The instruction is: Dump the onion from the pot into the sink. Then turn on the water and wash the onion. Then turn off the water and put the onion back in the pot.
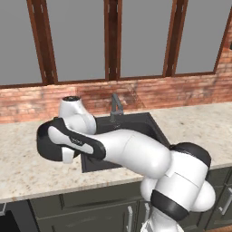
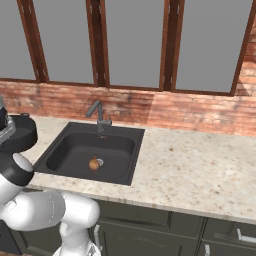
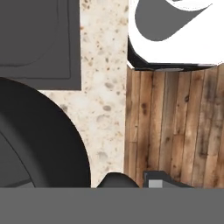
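The onion (image 2: pixel 93 163) lies on the floor of the black sink (image 2: pixel 65 150), touching the silver drain. The black pot (image 2: pixel 22 132) is over the counter just left of the sink, at the picture's left edge. In the hand view the pot (image 3: pixel 35 144) is a big dark curve at the lower left, close beside my gripper (image 3: pixel 142 180). Only one fingertip shows, apparently shut on the pot's side handle, which partly shows at the bottom edge as a dark rounded bump. My arm stretches over the sink (image 1: pixel 149 124) toward the left.
A grey faucet (image 2: pixel 98 116) stands at the back of the sink, in front of a brick wall and windows. Speckled counter (image 2: pixel 190 165) runs wide to the right. The hand view looks past the counter's front edge (image 3: pixel 103 87) onto the wood floor (image 3: pixel 175 131).
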